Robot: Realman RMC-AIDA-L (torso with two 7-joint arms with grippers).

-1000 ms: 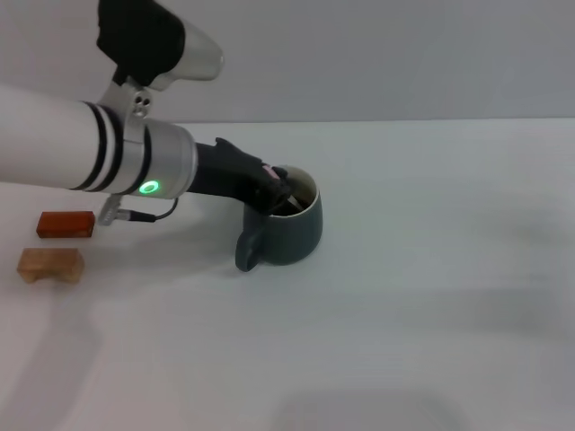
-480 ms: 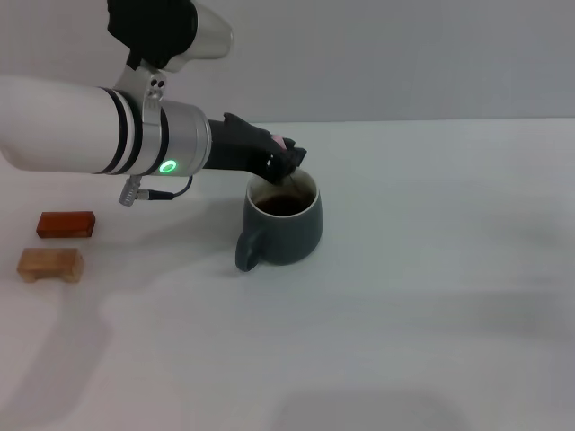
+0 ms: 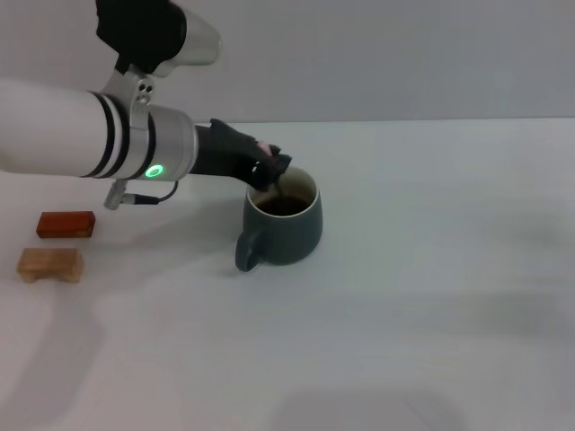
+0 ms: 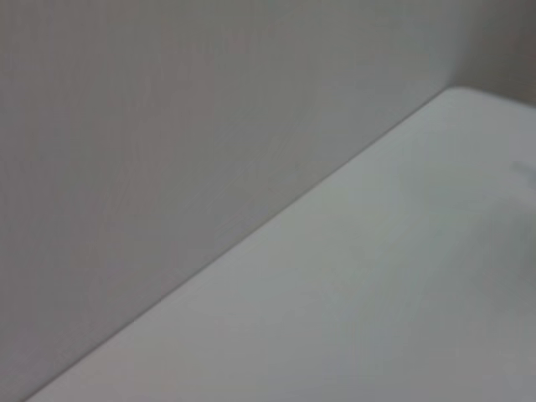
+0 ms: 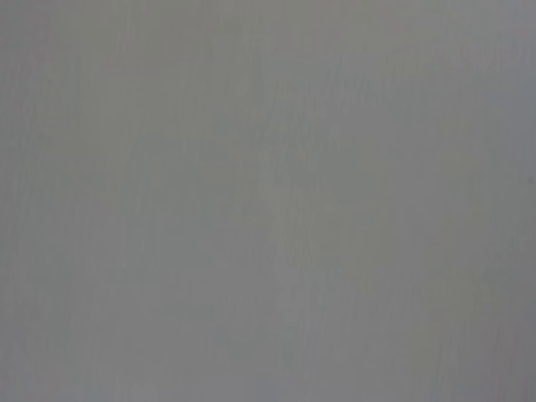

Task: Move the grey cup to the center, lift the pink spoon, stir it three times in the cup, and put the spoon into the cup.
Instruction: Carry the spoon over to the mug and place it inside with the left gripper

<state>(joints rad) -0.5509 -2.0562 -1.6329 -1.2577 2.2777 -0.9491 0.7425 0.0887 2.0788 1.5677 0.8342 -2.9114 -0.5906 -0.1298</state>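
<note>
One left gripper (image 3: pixel 272 169) angled down over grey cup (image 3: pixel 286 226), clasping pink spoon (image 3: pixel 266 149)

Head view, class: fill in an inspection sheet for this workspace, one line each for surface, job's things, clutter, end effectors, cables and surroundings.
Surface: white table, bare on the robot's right.
Job's things: grey cup upright, dark liquid inside, handle toward the camera; pink spoon dipping into the cup.
Clutter: red-brown block and tan wooden block, far left.
End effectors: left end effector above the cup's rim, shut on the spoon; right not in view.
Cables: short cable under the left wrist.
Surroundings: plain grey wall.
</note>
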